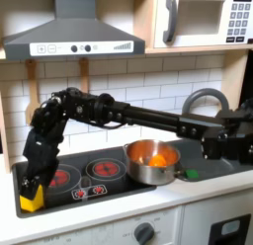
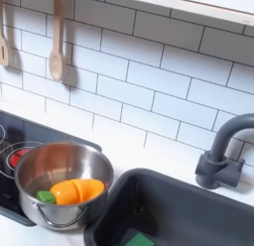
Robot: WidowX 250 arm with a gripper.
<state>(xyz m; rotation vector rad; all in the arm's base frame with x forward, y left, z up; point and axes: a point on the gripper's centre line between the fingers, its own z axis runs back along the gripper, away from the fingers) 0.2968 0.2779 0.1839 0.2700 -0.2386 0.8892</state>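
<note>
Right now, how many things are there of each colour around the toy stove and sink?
Yellow: 1, block under the gripper
Orange: 1, piece in the pot
Silver: 1, pot
Green: 2, sponge in the sink and small bit in the pot
Wooden: 2, hanging spoons
Total: 7

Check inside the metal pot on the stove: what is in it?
In both exterior views the metal pot holds an orange vegetable-like piece; the second exterior view adds a small green bit beside it. Whatever lies beneath them is covered.
</note>
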